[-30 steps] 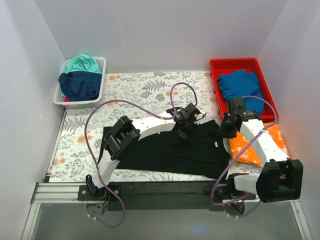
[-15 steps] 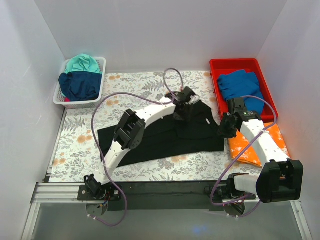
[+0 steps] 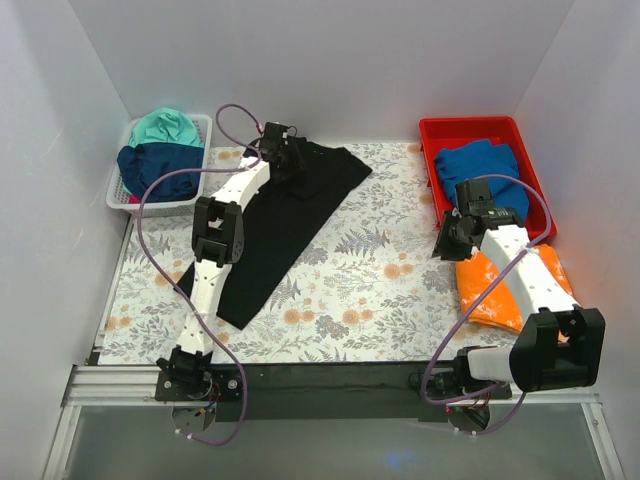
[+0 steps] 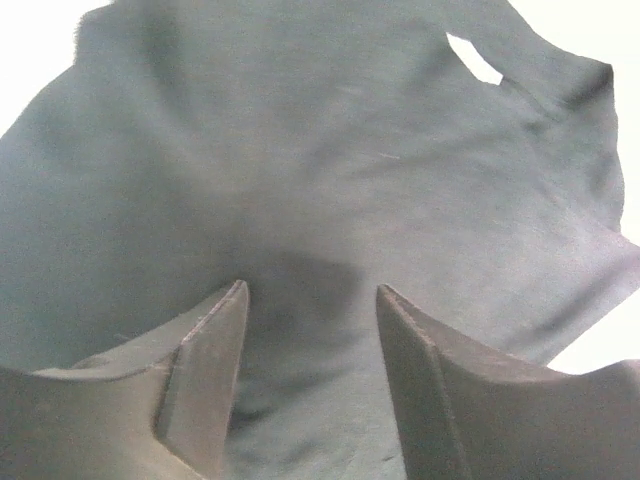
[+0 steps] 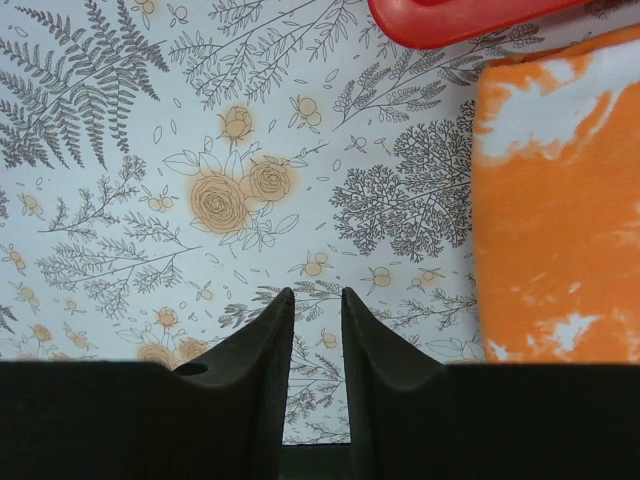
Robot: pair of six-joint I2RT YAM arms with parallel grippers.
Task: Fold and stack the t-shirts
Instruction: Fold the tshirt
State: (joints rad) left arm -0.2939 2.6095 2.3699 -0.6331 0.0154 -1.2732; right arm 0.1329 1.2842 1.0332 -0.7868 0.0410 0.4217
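The large black t-shirt lies in a long diagonal strip on the left half of the table, from the back middle down to the front left. My left gripper is stretched out over its far end, next to the basket. In the left wrist view the black cloth fills the frame and my left gripper is open, its fingers wide apart just above the cloth. My right gripper hovers over bare table cloth with a narrow gap and nothing in it. The folded mottled orange shirt lies just right of it.
A red tray at the back right holds a blue shirt; its corner shows in the right wrist view. A white basket at the back left holds a teal shirt and a navy one. White walls enclose the table.
My left arm swung from the table's middle to the back left, dragging the black shirt away from the right gripper. The shirt now lies diagonally at the left. The right arm barely moved.
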